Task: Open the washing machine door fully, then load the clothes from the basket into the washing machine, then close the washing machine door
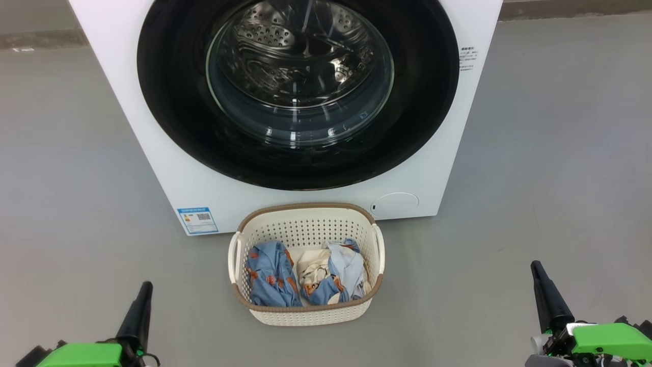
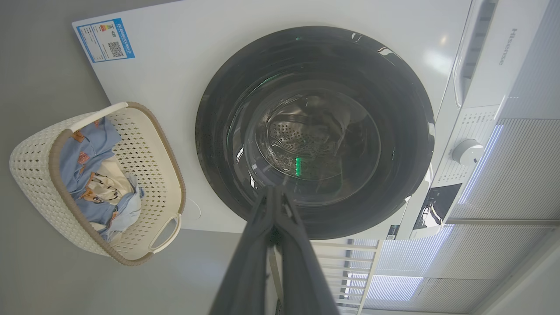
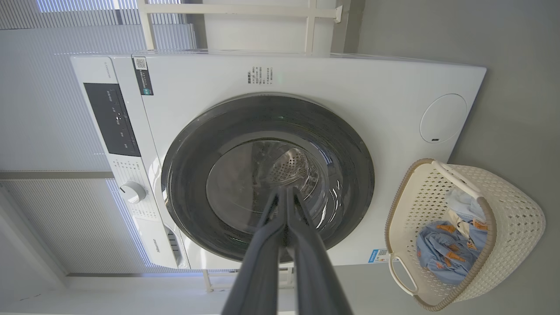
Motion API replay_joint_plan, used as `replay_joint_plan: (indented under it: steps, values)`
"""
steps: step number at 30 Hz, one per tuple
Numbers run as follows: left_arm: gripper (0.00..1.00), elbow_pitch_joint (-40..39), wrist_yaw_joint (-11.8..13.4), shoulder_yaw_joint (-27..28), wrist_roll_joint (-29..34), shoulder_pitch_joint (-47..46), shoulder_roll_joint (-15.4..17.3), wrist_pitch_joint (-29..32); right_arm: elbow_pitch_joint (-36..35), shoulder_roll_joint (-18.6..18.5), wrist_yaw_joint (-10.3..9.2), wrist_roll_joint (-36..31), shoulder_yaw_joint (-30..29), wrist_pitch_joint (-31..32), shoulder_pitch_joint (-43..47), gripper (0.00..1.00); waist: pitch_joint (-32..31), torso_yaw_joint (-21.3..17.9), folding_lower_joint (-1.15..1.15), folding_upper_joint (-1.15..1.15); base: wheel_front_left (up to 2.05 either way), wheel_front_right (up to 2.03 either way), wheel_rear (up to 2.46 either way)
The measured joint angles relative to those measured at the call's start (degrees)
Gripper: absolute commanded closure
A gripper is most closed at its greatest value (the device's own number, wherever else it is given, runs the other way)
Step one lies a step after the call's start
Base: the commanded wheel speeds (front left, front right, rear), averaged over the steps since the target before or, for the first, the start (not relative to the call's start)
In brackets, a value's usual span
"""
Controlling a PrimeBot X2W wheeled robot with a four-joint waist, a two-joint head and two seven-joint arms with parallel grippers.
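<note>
The white washing machine stands straight ahead with its round black-rimmed door shut against the front; the steel drum shows through the glass bowl. On the floor before it sits the cream basket holding the clothes: blue with orange print, pale blue and cream. My left gripper is low at the left, fingers together and holding nothing. My right gripper is low at the right, also shut and holding nothing. Both wrist views show the door and the basket ahead of the closed fingers.
Grey floor spreads on both sides of the machine. A blue label sticker and a round filter cover are on the machine's lower front. Control panel and knob lie at its top; pale blinds stand behind it.
</note>
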Motion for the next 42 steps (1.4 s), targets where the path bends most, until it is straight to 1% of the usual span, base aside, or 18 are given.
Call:
replay_joint_plan:
  steps: [2,3,6,8,15,19,24,34,42]
  values:
    - [1.0,0.43,0.01,-0.1,0.04,0.1,-0.07,-0.01,0.4,0.11,0.0,-0.01,-0.02,-0.07,0.22,1.0,0.0,0.0,0.0,0.0,0.0,0.0,0.0]
    - [0.0,1.09,0.02,-0.21,0.04,0.34,-0.22,-0.01,1.07,0.27,0.0,-0.01,-0.03,-0.07,0.65,0.0,0.0,0.0,0.0,0.0,0.0,0.0,0.0]
    - [0.0,2.83,0.03,-0.43,0.05,2.03,-1.02,-0.02,3.18,0.58,0.0,-0.01,-0.03,-0.07,2.11,0.0,0.02,0.0,0.0,0.0,0.0,0.0,0.0]
    - [0.0,3.16,0.08,-0.62,0.12,2.53,-1.38,-0.03,3.37,0.62,0.0,-0.02,0.0,-0.09,2.68,0.0,0.03,0.0,0.0,0.0,0.0,0.0,0.0]
    - [0.0,2.56,0.08,-1.46,0.8,2.35,-1.22,-1.04,2.79,0.52,0.0,-0.74,0.53,-1.12,2.63,0.0,-0.03,-0.01,0.01,0.0,0.0,0.0,0.0]
    - [0.0,2.18,0.08,-2.18,1.74,2.24,-1.03,-1.88,2.49,0.25,0.0,-2.21,1.59,-1.88,2.49,0.0,0.04,-0.02,0.01,0.0,0.0,0.0,0.0]
    - [0.0,1.83,0.08,-3.08,2.85,2.2,-0.18,-2.87,2.22,-0.12,0.0,-3.79,2.21,-2.65,2.36,0.0,0.03,-0.01,0.01,0.0,0.0,0.0,0.0]
    - [0.0,1.25,0.08,-4.41,7.77,1.82,0.62,-4.36,1.85,-1.48,0.0,-8.26,3.85,-4.46,1.08,0.0,0.0,0.03,0.01,0.0,0.0,0.0,0.0]
    - [0.0,0.75,0.08,-5.34,12.51,1.33,1.16,-5.91,1.34,-1.74,0.0,-13.07,5.11,-5.68,0.0,0.0,-0.04,0.06,0.0,0.0,0.0,0.0,0.0]
